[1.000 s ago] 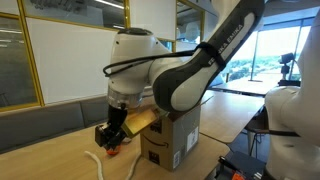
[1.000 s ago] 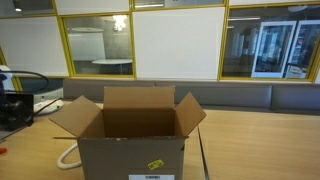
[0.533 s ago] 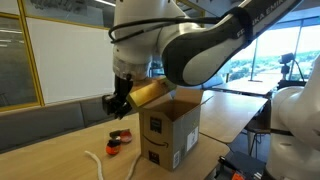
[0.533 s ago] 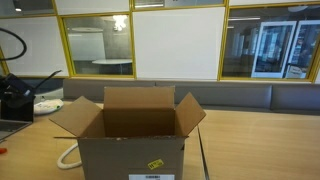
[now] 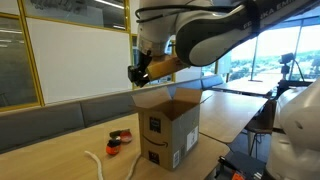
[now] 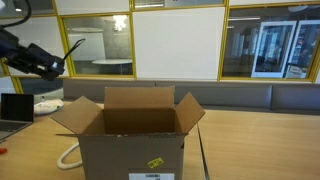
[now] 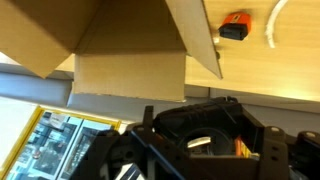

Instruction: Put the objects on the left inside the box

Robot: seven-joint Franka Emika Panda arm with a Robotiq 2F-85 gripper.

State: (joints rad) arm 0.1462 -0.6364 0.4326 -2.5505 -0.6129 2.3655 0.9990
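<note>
An open cardboard box point(image 5: 166, 125) stands on the wooden table; it also shows in an exterior view point(image 6: 130, 150) and in the wrist view point(image 7: 130, 50). My gripper point(image 5: 135, 73) hangs high in the air beside the box's top, seen in an exterior view point(image 6: 50, 62) too. In the wrist view the gripper point(image 7: 200, 135) is shut on a bulky black object point(image 7: 190, 125) with an orange detail. A small orange and black object point(image 5: 119, 139) and a white rope point(image 5: 105, 163) lie on the table next to the box; both show in the wrist view, the object point(image 7: 233, 27) and the rope point(image 7: 275, 25).
A laptop point(image 6: 14, 106) sits on the table behind the box's side. A bench runs along the glass wall behind. The table's edge lies just in front of the box.
My gripper has risen beside the box to well above the box's rim, carrying the black object. The orange and black object and the rope stay in place.
</note>
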